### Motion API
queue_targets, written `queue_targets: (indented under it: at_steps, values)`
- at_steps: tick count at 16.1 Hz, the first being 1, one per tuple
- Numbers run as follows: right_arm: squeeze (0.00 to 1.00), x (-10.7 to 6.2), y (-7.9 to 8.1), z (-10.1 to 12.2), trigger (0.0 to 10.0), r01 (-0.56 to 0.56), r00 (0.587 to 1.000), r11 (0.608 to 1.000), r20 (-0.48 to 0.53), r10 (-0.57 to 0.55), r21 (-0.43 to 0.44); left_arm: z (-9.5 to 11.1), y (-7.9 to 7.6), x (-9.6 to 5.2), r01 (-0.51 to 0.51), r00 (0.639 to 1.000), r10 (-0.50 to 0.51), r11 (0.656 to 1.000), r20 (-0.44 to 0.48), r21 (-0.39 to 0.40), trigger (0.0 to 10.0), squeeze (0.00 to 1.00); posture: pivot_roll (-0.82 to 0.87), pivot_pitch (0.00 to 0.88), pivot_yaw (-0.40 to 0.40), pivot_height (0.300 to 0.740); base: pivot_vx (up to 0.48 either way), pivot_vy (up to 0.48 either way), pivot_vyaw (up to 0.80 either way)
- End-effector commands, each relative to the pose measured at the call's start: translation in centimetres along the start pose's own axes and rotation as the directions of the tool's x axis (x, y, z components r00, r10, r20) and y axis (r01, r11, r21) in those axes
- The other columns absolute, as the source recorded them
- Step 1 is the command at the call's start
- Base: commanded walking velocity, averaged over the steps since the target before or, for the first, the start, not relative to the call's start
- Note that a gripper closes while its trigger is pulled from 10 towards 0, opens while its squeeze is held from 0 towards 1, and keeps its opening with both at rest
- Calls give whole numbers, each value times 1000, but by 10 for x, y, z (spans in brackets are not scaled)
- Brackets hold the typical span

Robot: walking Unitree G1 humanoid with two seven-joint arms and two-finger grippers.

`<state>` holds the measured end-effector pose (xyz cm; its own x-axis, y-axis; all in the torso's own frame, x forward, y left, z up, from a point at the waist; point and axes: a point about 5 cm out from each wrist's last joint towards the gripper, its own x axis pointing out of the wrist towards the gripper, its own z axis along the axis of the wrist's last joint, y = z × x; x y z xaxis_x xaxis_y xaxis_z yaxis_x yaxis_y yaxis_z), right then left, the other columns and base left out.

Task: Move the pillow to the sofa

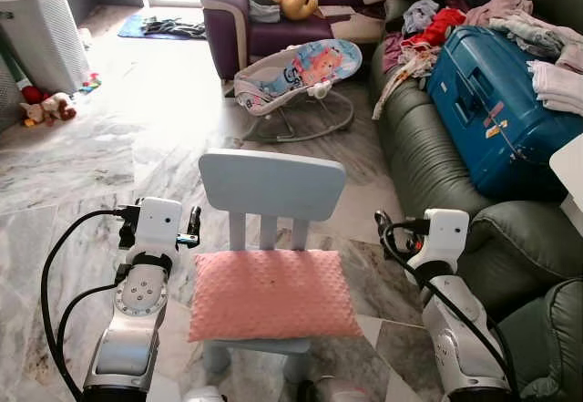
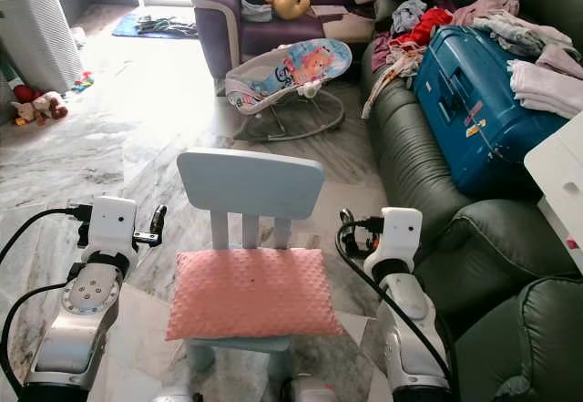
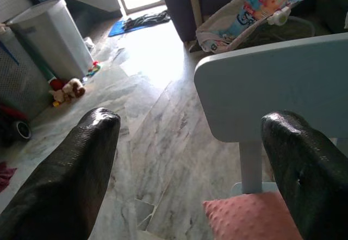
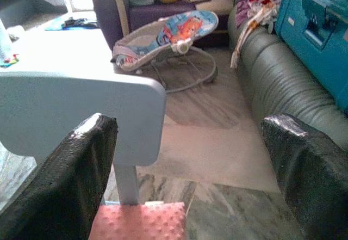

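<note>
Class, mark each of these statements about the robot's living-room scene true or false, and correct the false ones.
1. The pink pillow lies on the seat of the small blue chair. True.
2. The left pincer is shut on the pillow. False: its fingers stand wide apart, beside the chair, holding nothing.
3. A blue suitcase lies on the green sofa. True.
4. The baby bouncer stands on the sofa. False: it stands on the marble floor, beyond the chair.
5. The right pincer is open, on the chair's sofa side. True.
</note>
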<state>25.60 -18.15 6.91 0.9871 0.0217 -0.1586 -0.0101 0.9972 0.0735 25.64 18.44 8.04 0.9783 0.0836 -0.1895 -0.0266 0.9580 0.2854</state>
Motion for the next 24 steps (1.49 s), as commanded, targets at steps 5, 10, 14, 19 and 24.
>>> queue_targets:
  at_steps: [5,10,14,19,24]
  values:
    - [0,-1,2,4,10000,-19,1000,1000,7,19,-1,3,-1,-2,-5,1000,5,1000,12,0,10000,0,4,0,-40,740,0,0,0]
    - [0,-2,1,4,10000,-20,1000,1000,4,20,-3,5,-3,-1,-4,1000,4,1000,14,-6,10000,0,-5,0,-38,706,0,0,0]
    - [0,-2,1,4,10000,-24,1000,1000,6,24,-8,5,-3,-1,-8,1000,8,1000,10,-11,10000,0,-5,0,-42,656,0,0,0]
    - [0,-2,3,3,10000,-29,1000,1000,3,29,-11,5,-3,-1,-6,1000,6,1000,9,-8,10000,0,-5,0,-40,591,0,0,0]
    - [0,-1,3,3,10000,-30,1000,999,2,30,-13,10,-5,2,4,999,-4,1000,36,2,10000,0,-3,0,-41,582,0,0,0]
